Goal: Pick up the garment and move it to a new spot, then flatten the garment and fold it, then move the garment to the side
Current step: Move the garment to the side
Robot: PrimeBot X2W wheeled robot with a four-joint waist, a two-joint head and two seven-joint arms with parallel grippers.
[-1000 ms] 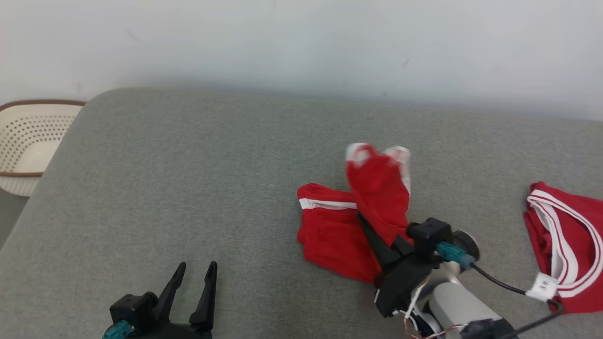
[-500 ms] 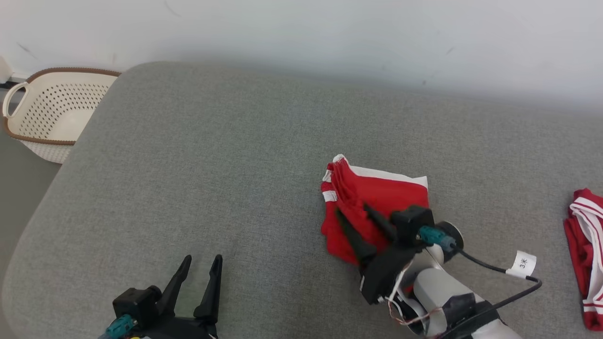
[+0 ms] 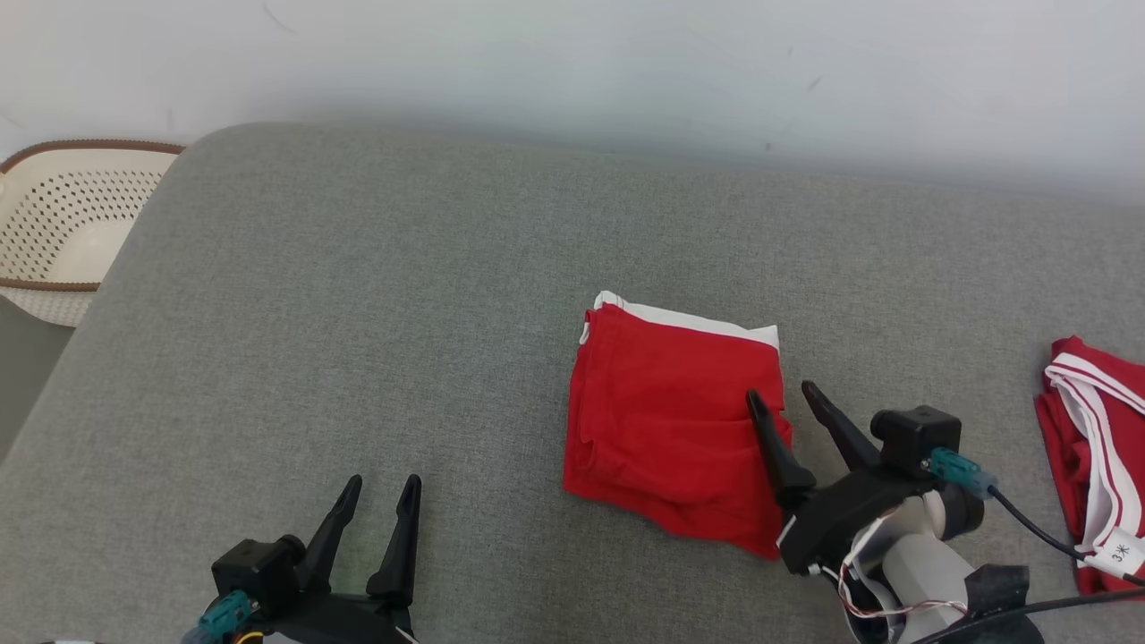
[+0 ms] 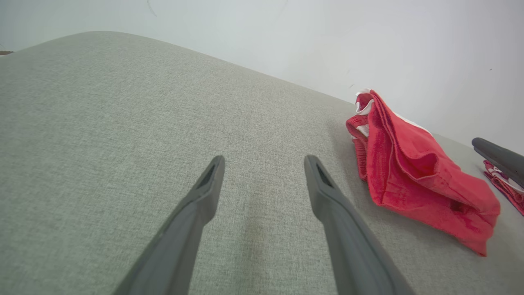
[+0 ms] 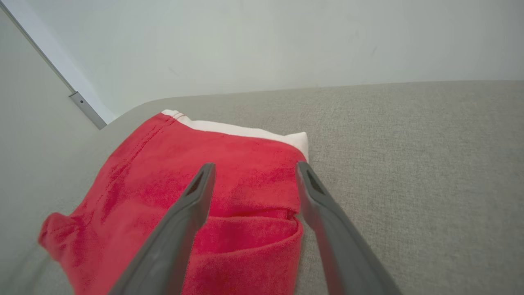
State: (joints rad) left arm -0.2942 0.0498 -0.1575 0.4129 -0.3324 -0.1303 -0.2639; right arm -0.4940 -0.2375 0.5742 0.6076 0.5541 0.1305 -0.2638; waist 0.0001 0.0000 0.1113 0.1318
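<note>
The right end effector (image 3: 780, 391) is hovering with fingers spread, gripping nothing, over the right edge of the folded red garment (image 3: 666, 420), which is lying mid-way across the grey padded surface (image 3: 358, 313). The left end effector (image 3: 383, 481) is hovering spread wide, well apart. A striped red top (image 3: 1091, 420) is lying far right.

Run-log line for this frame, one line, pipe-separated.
stage: folded, side move pending | garment: red, folded on grey cushion | right claw: open over its right edge, empty | left claw: open, clear of garment
</note>
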